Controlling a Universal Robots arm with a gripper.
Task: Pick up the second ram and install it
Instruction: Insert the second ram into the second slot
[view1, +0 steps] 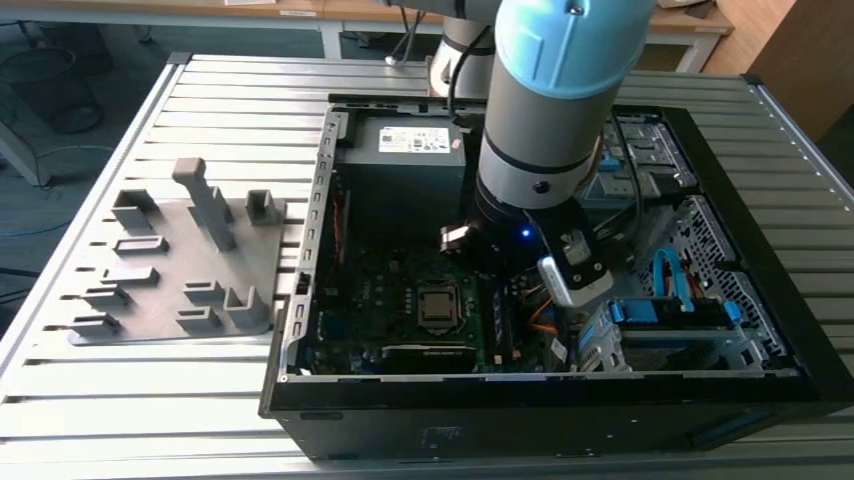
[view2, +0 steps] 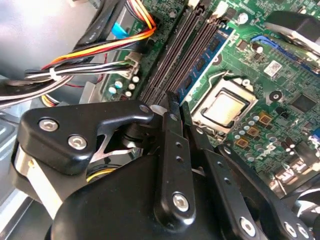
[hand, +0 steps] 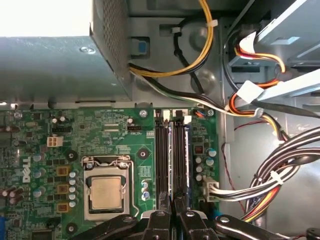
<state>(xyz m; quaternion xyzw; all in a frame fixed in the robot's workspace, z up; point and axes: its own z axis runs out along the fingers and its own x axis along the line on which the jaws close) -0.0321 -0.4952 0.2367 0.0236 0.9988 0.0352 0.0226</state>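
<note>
Tool (view2: 180, 107): narrow, tips nearly together above the slots (hand: 165, 150); nothing seen gripped.
Second ram (view2: 209, 52): probably the stick standing in the slot just beyond.
Technique: press straight down, evenly, until both latches close.

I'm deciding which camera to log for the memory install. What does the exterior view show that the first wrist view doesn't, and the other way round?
The exterior view alone shows the grey holder tray on the slatted table, the arm reaching into the open computer case, and blue cables. The first wrist view alone shows the memory slots close up, running right up to the gripper, and the yellow and orange wire bundles. Both show the motherboard and its processor.
</note>
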